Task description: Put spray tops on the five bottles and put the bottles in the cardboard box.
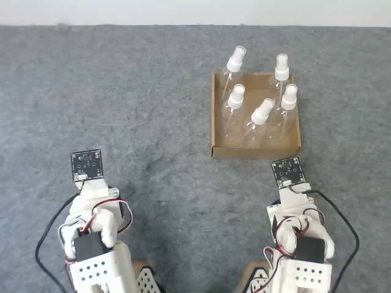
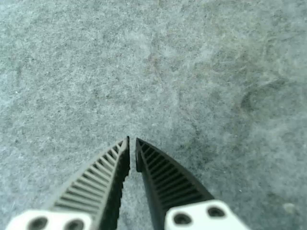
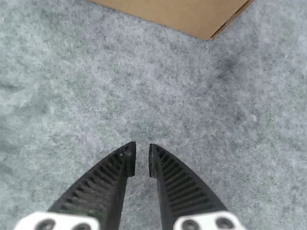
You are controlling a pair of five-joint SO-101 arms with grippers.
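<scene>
As they fill the cardboard box [image 1: 256, 151], five clear bottles [image 1: 232, 119], white spray tops [image 1: 236, 96].

I count five bottles [image 1: 229, 80] [image 1: 278, 85] [image 1: 232, 119] [image 1: 252, 131] [image 1: 281, 121] and five tops [image 1: 236, 59] [image 1: 281, 67] [image 1: 236, 96] [image 1: 263, 112] [image 1: 289, 96], one per bottle. One box [image 1: 256, 151]. One mat [image 1: 122, 91]. I have two arms [image 1: 91, 235] [image 1: 300, 241] and two grippers: left gripper [image 2: 132, 143], right gripper [image 3: 141, 149].

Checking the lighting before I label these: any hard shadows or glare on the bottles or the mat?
High view: even light, no glare on the bottles, only a thin shadow beside the cardboard box. Left wrist view: mat evenly lit around the left claw. Right wrist view: likewise around the right claw.
</scene>
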